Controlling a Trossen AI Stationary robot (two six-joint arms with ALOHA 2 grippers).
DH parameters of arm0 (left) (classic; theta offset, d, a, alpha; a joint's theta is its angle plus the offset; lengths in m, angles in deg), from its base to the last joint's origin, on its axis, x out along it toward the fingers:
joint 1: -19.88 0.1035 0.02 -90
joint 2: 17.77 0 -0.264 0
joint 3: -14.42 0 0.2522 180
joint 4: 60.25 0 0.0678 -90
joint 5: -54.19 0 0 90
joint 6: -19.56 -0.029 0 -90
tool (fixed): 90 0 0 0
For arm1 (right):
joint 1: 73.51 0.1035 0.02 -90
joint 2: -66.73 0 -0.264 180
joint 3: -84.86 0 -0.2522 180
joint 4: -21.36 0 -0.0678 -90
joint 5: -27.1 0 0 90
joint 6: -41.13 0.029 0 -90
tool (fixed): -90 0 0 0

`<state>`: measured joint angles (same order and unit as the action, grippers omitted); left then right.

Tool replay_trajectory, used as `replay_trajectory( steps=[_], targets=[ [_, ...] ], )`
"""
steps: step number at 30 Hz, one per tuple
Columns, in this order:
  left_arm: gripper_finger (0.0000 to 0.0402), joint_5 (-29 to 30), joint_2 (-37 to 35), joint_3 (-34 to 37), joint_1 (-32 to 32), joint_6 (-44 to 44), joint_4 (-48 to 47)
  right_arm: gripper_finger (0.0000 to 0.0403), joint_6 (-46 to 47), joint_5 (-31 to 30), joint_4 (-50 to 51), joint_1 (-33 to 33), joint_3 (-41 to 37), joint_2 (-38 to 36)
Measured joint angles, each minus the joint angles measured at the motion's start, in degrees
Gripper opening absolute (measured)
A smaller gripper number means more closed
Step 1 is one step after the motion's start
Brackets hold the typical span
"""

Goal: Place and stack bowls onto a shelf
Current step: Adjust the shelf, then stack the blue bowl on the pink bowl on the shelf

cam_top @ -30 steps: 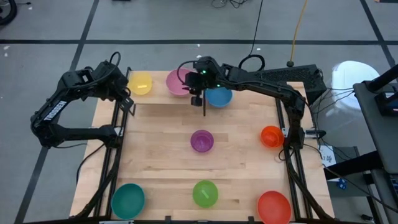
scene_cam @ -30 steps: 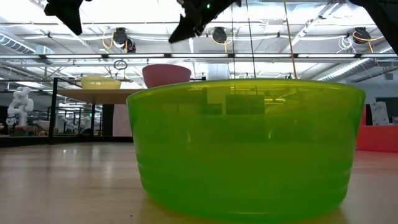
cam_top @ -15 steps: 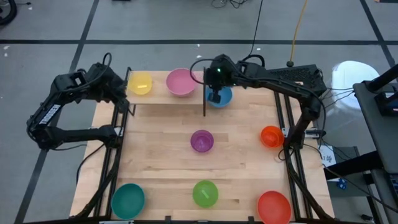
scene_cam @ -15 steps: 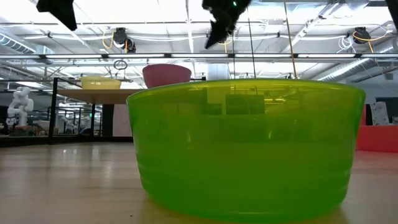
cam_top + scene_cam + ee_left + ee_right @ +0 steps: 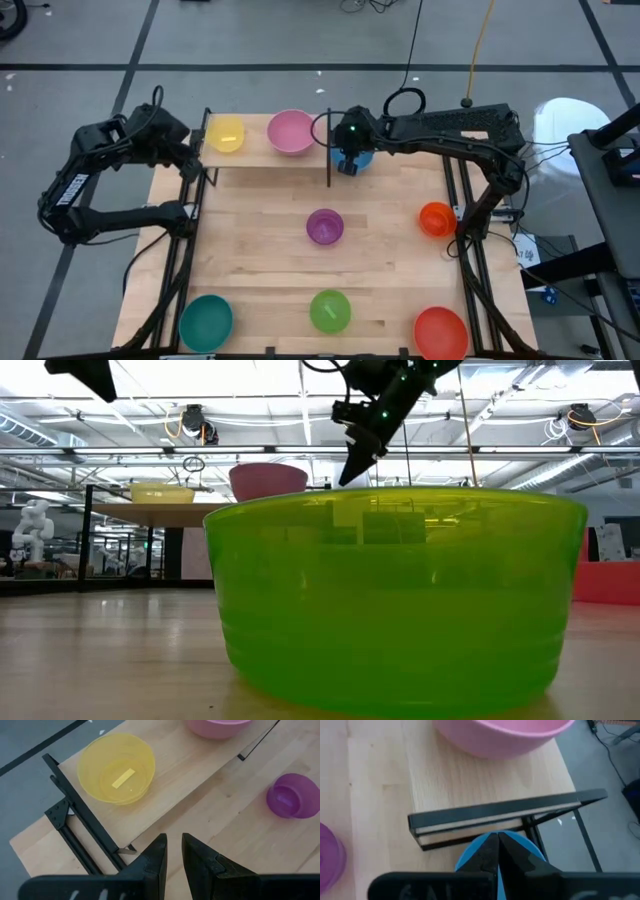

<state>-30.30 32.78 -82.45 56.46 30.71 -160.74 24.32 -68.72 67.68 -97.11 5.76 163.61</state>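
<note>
The shelf [image 5: 258, 154] stands at the table's far left and carries the yellow bowl [image 5: 226, 133] and the pink bowl [image 5: 289, 131]. The blue bowl [image 5: 361, 157] stands on the table just right of the shelf's end. My right gripper [image 5: 347, 164] hangs over the blue bowl [image 5: 470, 855], pointing down, its fingers shut. My left gripper [image 5: 174, 842] hovers by the shelf's near left corner, narrowly open and holding nothing. The purple [image 5: 324, 226], orange [image 5: 436, 218], teal [image 5: 206, 321], green [image 5: 330, 311] and red [image 5: 441, 333] bowls stand on the table. My right gripper comes down from above at the blue bowl's rim side nearest the shelf. The shut fingers [image 5: 490, 852] cover the spot, so I cannot tell whether they touch the bowl.
The green bowl [image 5: 400, 595] fills the low view. A thin black shelf post [image 5: 329, 160] stands just left of my right gripper. The purple bowl stands between the shelf and the near row of bowls.
My right gripper has moved from beside the pink bowl toward the table's right, past the shelf's end post, and has come down over the blue bowl. My left arm has drawn back a little toward the table's left. No bowl has moved.
</note>
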Motion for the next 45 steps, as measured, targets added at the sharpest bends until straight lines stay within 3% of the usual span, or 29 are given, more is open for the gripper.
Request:
replay_trajectory(
  steps=[3, 26, 33, 45],
  targets=[
    [0.0065, 0.0, 0.0, 0.0, 0.0, 0.6, -0.1, 0.0000, 0.6, 3.3, -1.3, -0.8, -0.6, 0.1],
    [0.0065, 0.0, 0.0, 0.0, 0.0, 0.9, -0.1, 0.0000, 1.9, 10.6, -12.7, -1.2, -3.6, 3.4],
    [0.0065, 0.0, 0.0, 0.0, 0.0, 0.9, -0.2, 0.0000, 1.3, 10.5, -11.9, -1.2, -3.6, 4.1],
    [0.0065, 0.0, 0.0, 0.0, 0.0, -0.4, -0.3, 0.0002, 2.5, 7.5, 11.6, -1.9, -3.6, -6.1]
  ],
)
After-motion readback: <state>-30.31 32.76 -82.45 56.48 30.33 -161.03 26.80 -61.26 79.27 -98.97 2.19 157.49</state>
